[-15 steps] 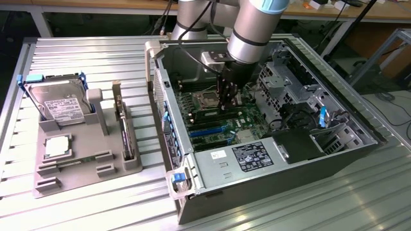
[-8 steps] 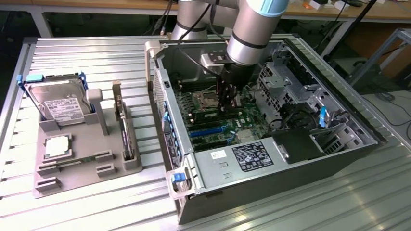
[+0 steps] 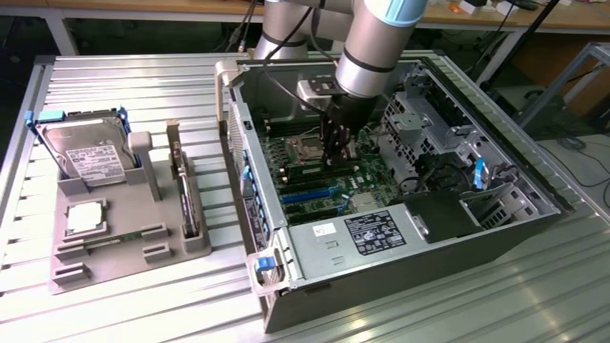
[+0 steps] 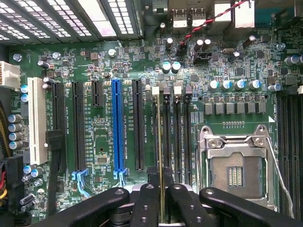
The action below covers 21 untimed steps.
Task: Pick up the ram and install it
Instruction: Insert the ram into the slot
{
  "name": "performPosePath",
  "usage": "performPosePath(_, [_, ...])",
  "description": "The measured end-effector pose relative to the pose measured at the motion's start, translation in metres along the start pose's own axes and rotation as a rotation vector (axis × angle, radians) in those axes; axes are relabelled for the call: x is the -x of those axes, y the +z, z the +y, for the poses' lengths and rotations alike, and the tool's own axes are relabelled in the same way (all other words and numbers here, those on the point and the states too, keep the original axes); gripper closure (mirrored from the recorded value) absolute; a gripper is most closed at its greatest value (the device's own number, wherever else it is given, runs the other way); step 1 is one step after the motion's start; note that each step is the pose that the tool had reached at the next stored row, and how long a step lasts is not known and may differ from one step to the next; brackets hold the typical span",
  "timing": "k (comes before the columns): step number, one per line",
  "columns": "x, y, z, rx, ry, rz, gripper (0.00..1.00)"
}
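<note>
One thin ram point(image 4: 163, 201) stood on edge, pinched tight in the claw point(image 4: 162, 188). Its long side ran the same way as the memory slots point(image 4: 176, 132), just under it, beside the processor socket point(image 4: 235, 172).

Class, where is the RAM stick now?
Wrist view: held edge-on in the gripper, the slim dark-green RAM stick is at black memory slots beside the empty silver processor socket.

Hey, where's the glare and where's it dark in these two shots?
Exterior view: glare washes out the slatted table at that view's left; the computer case interior sits in shade. Wrist view: the motherboard is evenly lit, the tool gripping the ram is a dark silhouette.
</note>
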<state>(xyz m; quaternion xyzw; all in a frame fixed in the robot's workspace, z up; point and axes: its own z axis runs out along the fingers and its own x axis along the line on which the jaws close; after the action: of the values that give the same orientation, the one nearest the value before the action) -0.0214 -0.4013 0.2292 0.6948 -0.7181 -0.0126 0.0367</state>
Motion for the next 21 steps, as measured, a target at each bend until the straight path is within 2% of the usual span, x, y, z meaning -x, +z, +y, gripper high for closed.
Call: performPosePath(21, [-0.0006,0.0012,-0.0013,0.0000,0.000,0.0009,0.86])
